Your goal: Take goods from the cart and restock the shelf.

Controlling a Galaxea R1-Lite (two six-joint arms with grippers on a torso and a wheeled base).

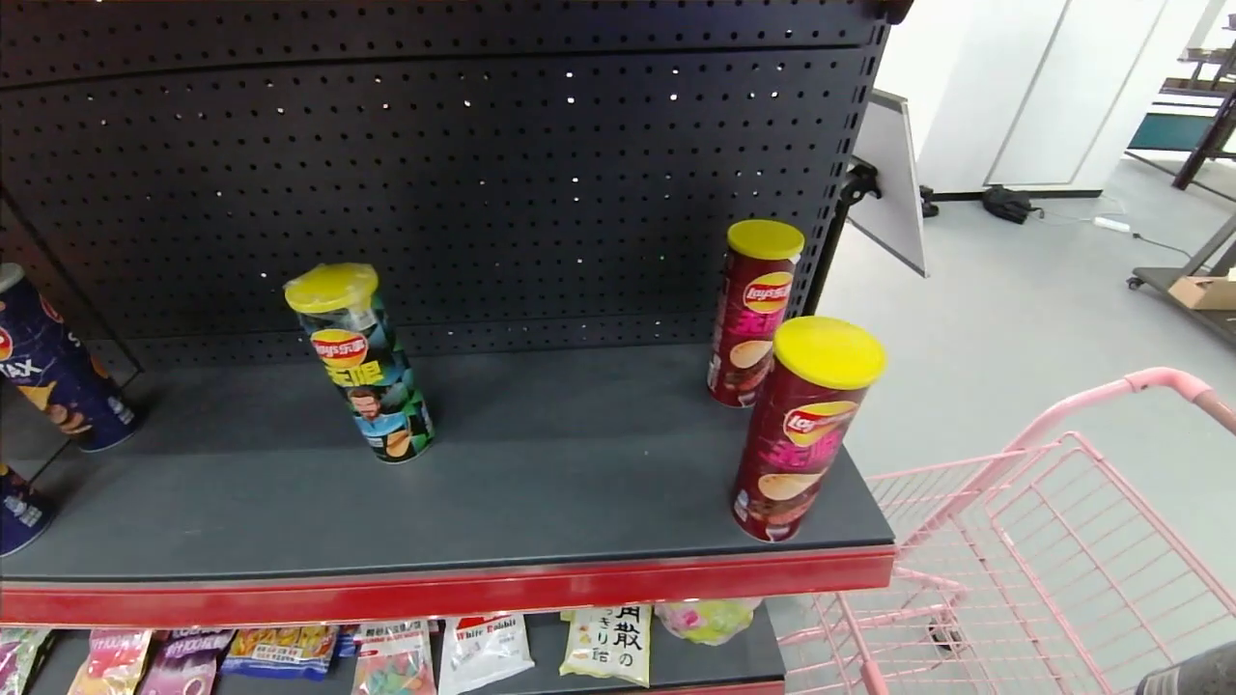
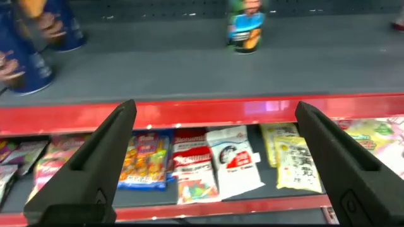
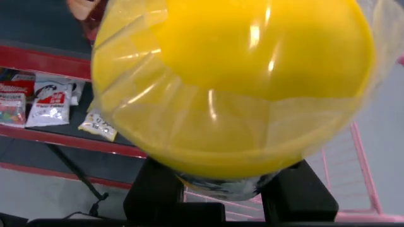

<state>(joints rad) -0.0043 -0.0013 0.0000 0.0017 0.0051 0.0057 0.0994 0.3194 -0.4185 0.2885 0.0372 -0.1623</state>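
Two maroon cans point(image 1: 755, 314) point(image 1: 806, 430), one green can point(image 1: 372, 372), two blue cans point(image 1: 58, 367) point(image 1: 19, 507), one held can point(image 3: 233, 88), one pink cart point(image 1: 1164, 378)

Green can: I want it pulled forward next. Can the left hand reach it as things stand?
Probably yes. The left hand is open, facing the green can with bare shelf between; it sits low, near the red lip, so it must rise first.

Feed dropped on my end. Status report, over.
Left gripper open, empty, facing shelf edge. Right gripper shut on yellow-lidded can. Two red cans stand at shelf's right end.
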